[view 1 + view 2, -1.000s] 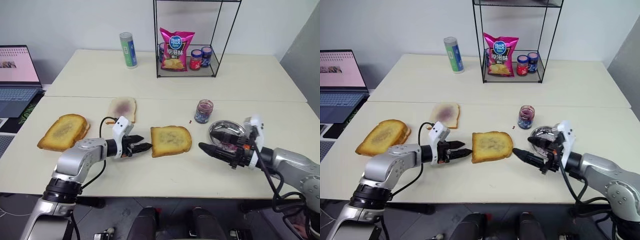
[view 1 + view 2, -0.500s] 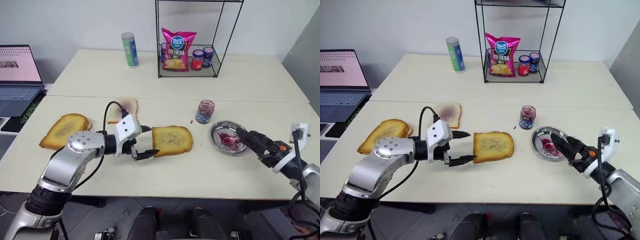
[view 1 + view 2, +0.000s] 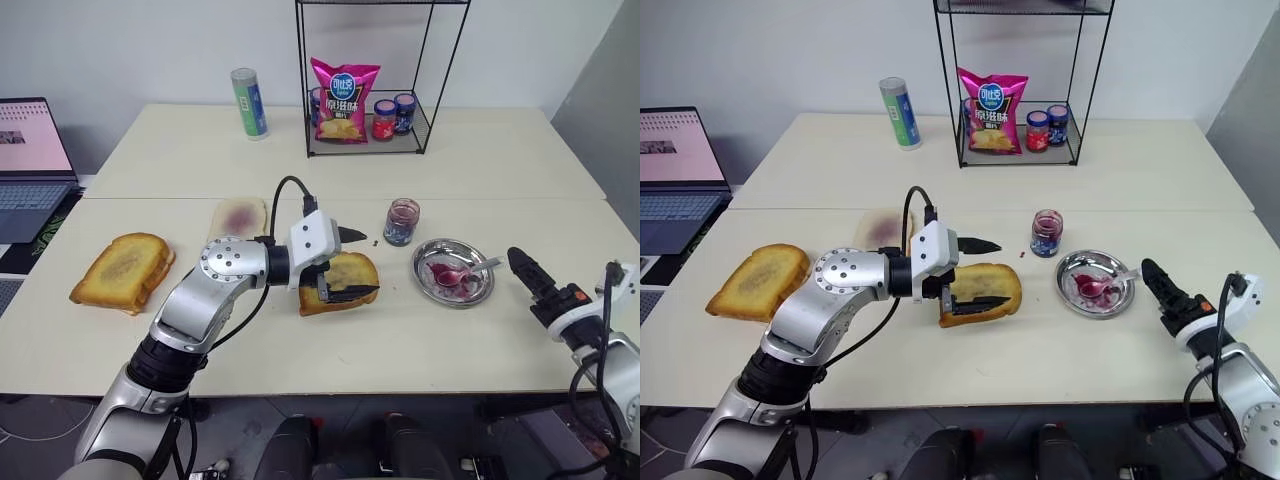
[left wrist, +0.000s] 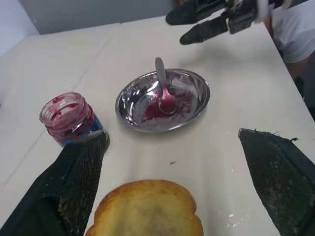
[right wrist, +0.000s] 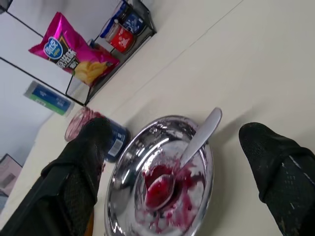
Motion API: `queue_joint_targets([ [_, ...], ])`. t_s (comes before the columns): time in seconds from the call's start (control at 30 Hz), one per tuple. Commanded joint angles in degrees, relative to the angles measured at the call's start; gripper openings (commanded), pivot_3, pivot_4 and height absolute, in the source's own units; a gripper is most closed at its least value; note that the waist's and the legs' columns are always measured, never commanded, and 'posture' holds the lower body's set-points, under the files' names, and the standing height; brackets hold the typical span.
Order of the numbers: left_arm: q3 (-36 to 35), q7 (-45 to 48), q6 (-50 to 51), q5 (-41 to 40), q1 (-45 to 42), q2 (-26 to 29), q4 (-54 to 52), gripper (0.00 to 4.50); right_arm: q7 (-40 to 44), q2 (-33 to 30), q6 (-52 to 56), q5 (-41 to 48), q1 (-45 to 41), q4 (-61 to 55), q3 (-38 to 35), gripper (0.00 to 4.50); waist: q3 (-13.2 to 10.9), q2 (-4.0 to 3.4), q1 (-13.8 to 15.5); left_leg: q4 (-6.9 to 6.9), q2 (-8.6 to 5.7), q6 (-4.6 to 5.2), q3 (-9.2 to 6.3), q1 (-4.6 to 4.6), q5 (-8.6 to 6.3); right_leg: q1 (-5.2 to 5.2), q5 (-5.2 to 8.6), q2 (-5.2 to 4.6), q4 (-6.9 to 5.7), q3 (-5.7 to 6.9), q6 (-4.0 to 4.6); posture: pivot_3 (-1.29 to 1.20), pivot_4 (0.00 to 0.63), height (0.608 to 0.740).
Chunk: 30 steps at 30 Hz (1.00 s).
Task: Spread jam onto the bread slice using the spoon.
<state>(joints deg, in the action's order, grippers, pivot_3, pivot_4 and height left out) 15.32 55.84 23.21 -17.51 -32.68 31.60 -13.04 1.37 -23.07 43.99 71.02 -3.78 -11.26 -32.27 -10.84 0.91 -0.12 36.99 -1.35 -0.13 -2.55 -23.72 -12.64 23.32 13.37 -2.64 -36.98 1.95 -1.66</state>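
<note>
Shifted since a second ago: left pincer (image 3: 358,263), swung toward the round metal dish (image 3: 452,303) and raised, fingers now spread wide over the bread slice (image 4: 147,211). Right pincer (image 3: 525,268) drawn back off the dish to its outer side, fingers spread too, gripping nothing.

Spoon (image 4: 162,91) lying in the dish, stained bowl down in the smear, handle propped on the rim nearest the right pincer. Jam (image 3: 402,220) in its small open jar just beside the dish, on the side toward the wire rack (image 3: 370,75). Bread slice flat on the counter (image 3: 450,350), near the dish on the side away from the right pincer.

Spoon probably light, stiff and thin, smooth metal likely slippery; best pinched across the raised handle end, clear of the sticky bowl. Bread likely light and crumbly, apt to slide or tear under a firm stroke; worth steadying at the crust.
</note>
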Motion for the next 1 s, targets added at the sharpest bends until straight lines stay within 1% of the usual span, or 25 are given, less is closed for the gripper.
queue_joint_targets([
  [0.03, -1.2, 0.4, 0.3, -0.7, -0.7, 0.0, -2.3, 4.48, 4.3, -0.4, -2.3, -3.2, -5.2, 8.6, 1.4, 4.50, 0.0, -0.01, 0.0, 0.00, -0.01, 0.00, 0.02, 0.01, 0.00, 0.00, 0.00, 0.04, -0.01, -0.05, 0.00, 0.00, 0.150, 0.740],
  [0.2, -1.6, -0.5, 2.1, -0.9, 0.0, 0.3, -3.8, 4.48, 9.4, -0.5, -3.1, -7.3, -9.0, 17.1, 3.3, 4.50, 0.0, -0.02, 0.1, -0.02, 0.00, 0.01, -0.08, -0.03, 0.00, 0.00, 0.01, 0.09, -0.01, -0.04, 0.00, 0.00, 0.150, 0.740],
  [0.3, -2.7, -1.3, 4.1, -1.6, 0.8, 1.1, -5.9, 4.48, 10.6, 0.7, -3.6, -8.3, -11.6, 20.8, 3.4, 4.50, 0.0, -0.02, 0.0, 0.00, -0.01, 0.01, -0.04, -0.03, 0.00, 0.00, -0.02, 0.09, -0.02, -0.06, -0.03, 0.00, 0.150, 0.740],
  [0.4, -3.2, -2.0, 5.2, -1.5, 1.7, 1.3, -6.9, 4.48, 11.4, 1.5, -3.5, -8.8, -12.9, 22.6, 3.2, 4.50, 0.0, -0.02, -0.2, 0.04, 0.02, 0.01, 0.12, 0.10, 0.00, -0.02, -0.08, 0.13, -0.06, -0.23, -0.10, 0.00, 0.150, 0.740],
  [0.53, -3.4, -2.1, 5.8, -1.4, 2.0, 1.3, -7.6, 4.48, 12.0, 2.1, -3.3, -9.6, -13.3, 23.1, 3.2, 4.50, 0.0, -0.01, -0.2, -0.02, 0.07, 0.02, 0.38, 0.35, 0.00, -0.11, -0.08, 0.25, -0.09, -0.78, -0.11, 0.00, 0.150, 0.740],
  [0.63, -3.2, -2.6, 4.6, 0.1, 1.2, 0.9, -5.6, 4.48, 14.3, 1.5, -2.9, -11.2, -13.1, 24.3, 4.2, 4.50, 0.0, -0.01, -0.2, -0.04, 0.11, 0.05, 0.61, 0.42, -0.03, -0.10, -0.10, 0.30, -0.08, -1.02, -0.14, 0.00, 0.150, 0.740],
  [0.7, -3.0, -2.6, 3.8, 0.7, 0.7, 0.7, -4.4, 4.50, 14.9, 1.4, -3.9, -12.3, -13.7, 25.7, 3.8, 4.15, 0.0, -0.01, -0.2, -0.05, 0.12, 0.08, 0.76, 0.49, -0.05, -0.10, -0.12, 0.31, -0.08, -1.16, -0.18, 0.00, 0.150, 0.740],
  [0.73, -3.0, -2.6, 3.6, 0.8, 0.6, 0.6, -4.2, 4.50, 15.0, 1.5, -4.5, -12.8, -14.1, 25.9, 3.5, 4.10, 0.0, 0.00, -0.2, -0.06, 0.14, 0.10, 0.86, 0.54, -0.06, -0.10, -0.14, 0.32, -0.08, -1.24, -0.21, 0.00, 0.150, 0.740],
  [0.8, -2.9, -3.6, 2.7, 1.7, 0.3, 0.1, -3.8, 4.50, 15.0, 1.7, -5.1, -13.4, -14.8, 26.4, 3.0, 3.58, 0.0, 0.00, -0.2, -0.07, 0.15, 0.11, 1.02, 0.61, -0.07, -0.10, -0.17, 0.32, -0.08, -1.35, -0.25, 0.00, 0.150, 0.740],
  [1.0, -2.2, -4.5, 2.8, 1.8, 0.2, -1.7, -4.1, 4.50, 14.6, 2.5, -4.9, -14.1, -15.1, 24.9, 2.7, 3.58, 0.0, 0.00, -0.2, -0.06, 0.15, 0.15, 1.22, 0.66, -0.09, -0.10, -0.23, 0.32, -0.05, -1.44, -0.36, 0.00, 0.150, 0.740],
])
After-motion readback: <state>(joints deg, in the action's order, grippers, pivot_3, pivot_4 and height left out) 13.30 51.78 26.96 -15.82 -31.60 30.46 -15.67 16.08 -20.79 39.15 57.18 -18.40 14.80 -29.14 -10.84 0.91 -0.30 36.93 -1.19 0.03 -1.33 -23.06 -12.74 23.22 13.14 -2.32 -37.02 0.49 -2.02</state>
